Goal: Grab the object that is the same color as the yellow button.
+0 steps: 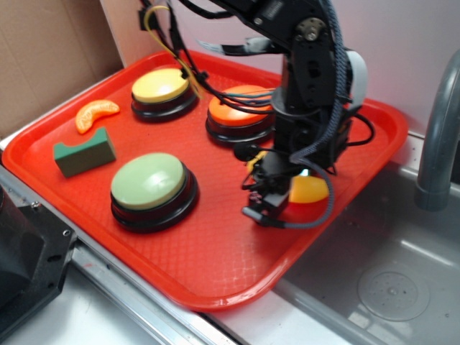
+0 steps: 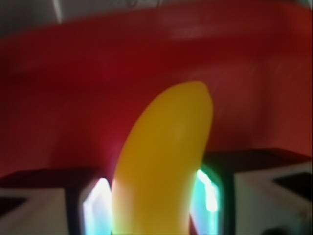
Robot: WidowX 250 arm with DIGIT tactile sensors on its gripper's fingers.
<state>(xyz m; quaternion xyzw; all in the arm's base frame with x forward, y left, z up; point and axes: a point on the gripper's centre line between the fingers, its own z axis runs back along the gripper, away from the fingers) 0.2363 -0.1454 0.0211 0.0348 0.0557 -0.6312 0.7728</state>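
Red plastic makes the tray (image 1: 93, 215), and everything sits on it. At its left edge lie an orange segment (image 1: 95, 114) and, just in front of that, a green block (image 1: 85, 152). Next come the yellow button (image 1: 163, 91) at the back and a pale green button (image 1: 152, 190) nearer the front, then an orange button (image 1: 239, 112) partly behind the arm. Right of these the gripper (image 1: 269, 201) is low over the tray, and the banana (image 1: 309, 190) shows as a yellow end poking out on its right side, well apart from the yellow button whose colour it shares.

In the wrist view the banana (image 2: 164, 161) runs up between the two fingers (image 2: 98, 205), one on either flank, with the pads looking pressed to its sides; the jaws appear closed around it, though blur hides the exact contact.

It looks light, stiff and hollow, so weight is no worry. The glossy curved skin is the risk: it may slide or twist out of a pinch. The hold seems best across the thick middle, flanks square to the pads, away from the tapering tip.
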